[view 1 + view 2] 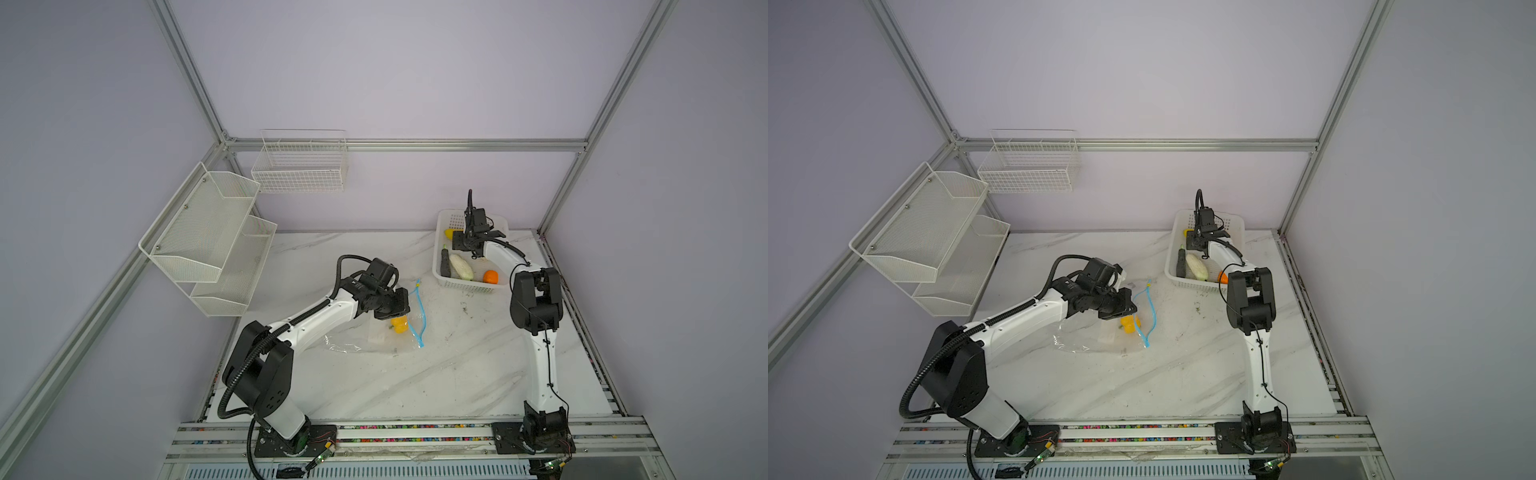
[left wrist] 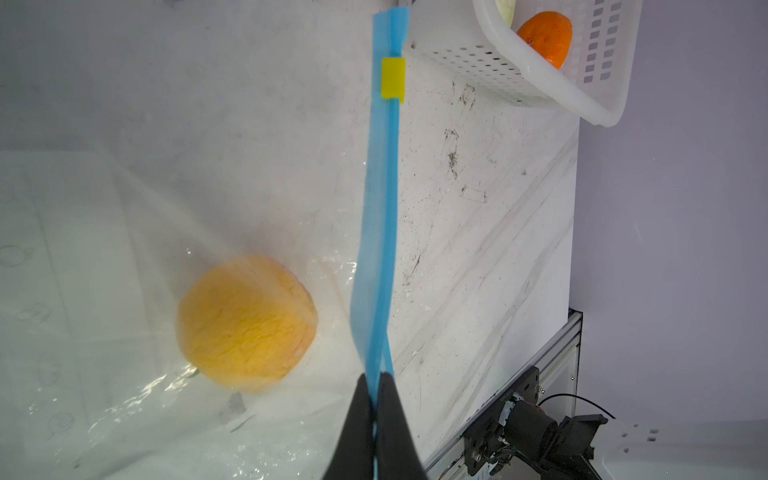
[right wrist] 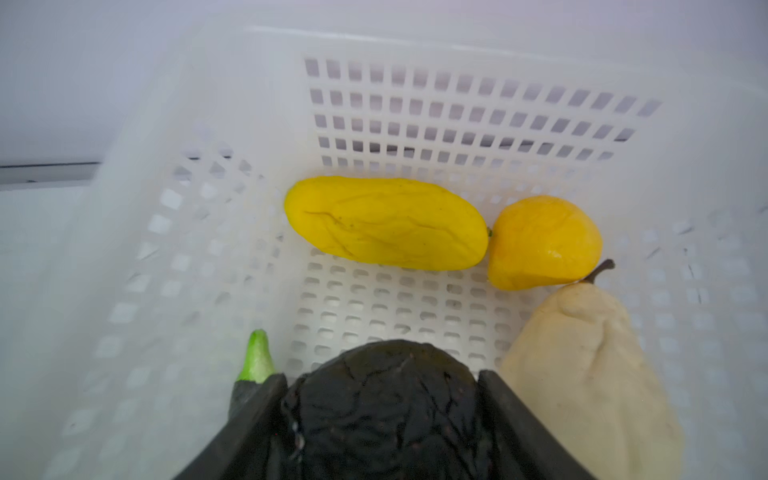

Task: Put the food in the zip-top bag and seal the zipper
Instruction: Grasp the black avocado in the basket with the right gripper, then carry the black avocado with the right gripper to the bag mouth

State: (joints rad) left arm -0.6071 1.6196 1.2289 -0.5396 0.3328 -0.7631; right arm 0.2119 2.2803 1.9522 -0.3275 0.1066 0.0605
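Note:
The zip-top bag lies crinkled on the marble table with one yellow-orange food piece inside. My left gripper is shut on the light-blue zipper and holds the strip up; its yellow slider sits at the far end. My right gripper is down in the white basket, its fingers pressed on both sides of a dark wrinkled food piece. Beside it lie a long yellow piece, a yellow-orange one, a cream pear and a green-tipped eggplant.
The basket stands at the table's back right and also holds a white piece and an orange. White mesh shelves and a wire basket hang on the left and back walls.

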